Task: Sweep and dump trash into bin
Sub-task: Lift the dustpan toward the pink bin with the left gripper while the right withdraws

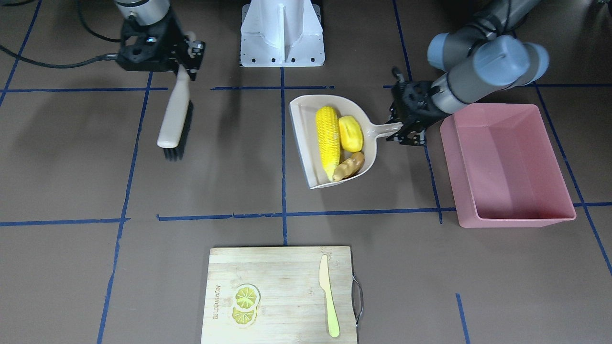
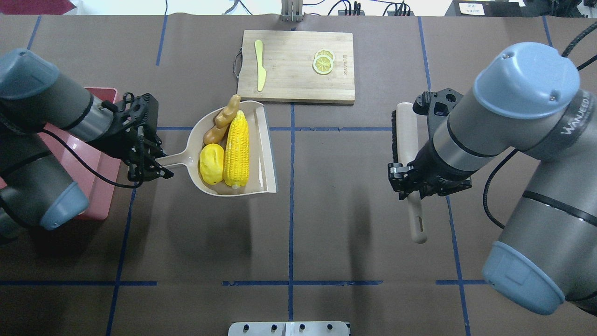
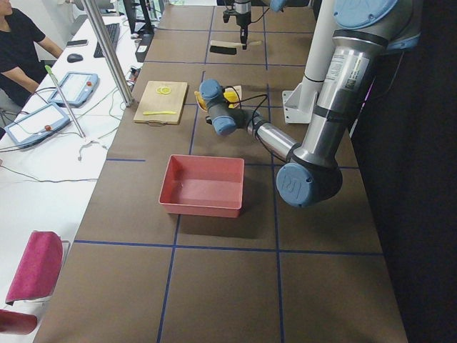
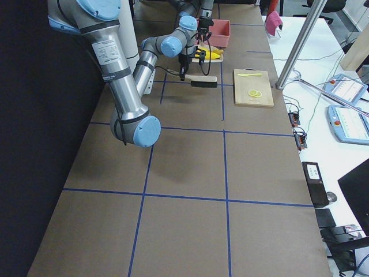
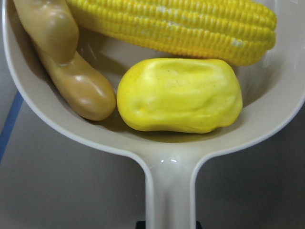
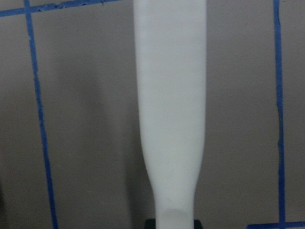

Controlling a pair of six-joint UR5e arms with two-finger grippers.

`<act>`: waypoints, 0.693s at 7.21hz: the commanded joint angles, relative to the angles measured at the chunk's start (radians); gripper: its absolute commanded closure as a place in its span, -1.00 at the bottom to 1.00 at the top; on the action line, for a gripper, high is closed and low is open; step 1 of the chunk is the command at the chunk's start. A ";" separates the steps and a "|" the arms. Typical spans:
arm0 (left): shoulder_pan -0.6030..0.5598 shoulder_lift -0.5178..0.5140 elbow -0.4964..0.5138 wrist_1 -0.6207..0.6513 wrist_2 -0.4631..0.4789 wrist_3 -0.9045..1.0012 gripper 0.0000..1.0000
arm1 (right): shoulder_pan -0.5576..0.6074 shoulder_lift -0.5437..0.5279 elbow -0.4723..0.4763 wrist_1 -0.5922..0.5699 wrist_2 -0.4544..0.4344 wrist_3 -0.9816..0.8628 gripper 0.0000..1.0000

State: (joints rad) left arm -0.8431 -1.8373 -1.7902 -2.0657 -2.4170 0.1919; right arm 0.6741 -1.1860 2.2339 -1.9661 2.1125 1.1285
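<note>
The brown table (image 1: pixel 215 191) carries the large pink rectangular plastic tub, the bin (image 1: pixel 507 167), which stands just beyond the handle end of the beige plastic dustpan (image 1: pixel 303 138). The left gripper (image 2: pixel 156 163) sits between the bin and the dustpan, its jaws clenched on the tip of the dustpan's handle. All three pieces of trash lie in the dustpan, out in front of those jaws and apart from the bin.

Well off the dustpan's open lip, the right gripper (image 2: pixel 410 184) has its jaws clenched on the pale handle of a dark-bristled brush (image 1: pixel 173 119).

The long yellow ribbed toy corn cob (image 1: pixel 327 138) lies crosswise to the dustpan's handle, parallel to the straight lip, its tapered tip at the end farther from the robot. The rounded, smooth yellow potato-like lump (image 1: pixel 350 133) sits between the corn and the handle's root, touching the corn. The knobbly tan ginger root (image 1: pixel 349 166) rests along the dustpan's curved back wall, near the corn's tip.
</note>
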 commanded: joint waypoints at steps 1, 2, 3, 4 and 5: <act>-0.072 0.075 -0.236 0.231 -0.023 0.001 1.00 | 0.063 -0.099 0.012 -0.003 0.000 -0.152 1.00; -0.103 0.135 -0.355 0.339 -0.025 0.003 1.00 | 0.115 -0.139 0.013 -0.003 0.001 -0.245 1.00; -0.157 0.192 -0.427 0.358 -0.025 0.003 1.00 | 0.136 -0.153 0.012 -0.003 0.003 -0.274 1.00; -0.225 0.251 -0.457 0.358 -0.045 0.003 1.00 | 0.146 -0.153 0.009 -0.003 0.004 -0.279 1.00; -0.285 0.286 -0.457 0.360 -0.056 0.001 1.00 | 0.150 -0.155 0.010 -0.003 0.006 -0.280 1.00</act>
State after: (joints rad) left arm -1.0529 -1.6064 -2.2220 -1.7161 -2.4579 0.1944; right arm 0.8124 -1.3354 2.2444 -1.9696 2.1165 0.8598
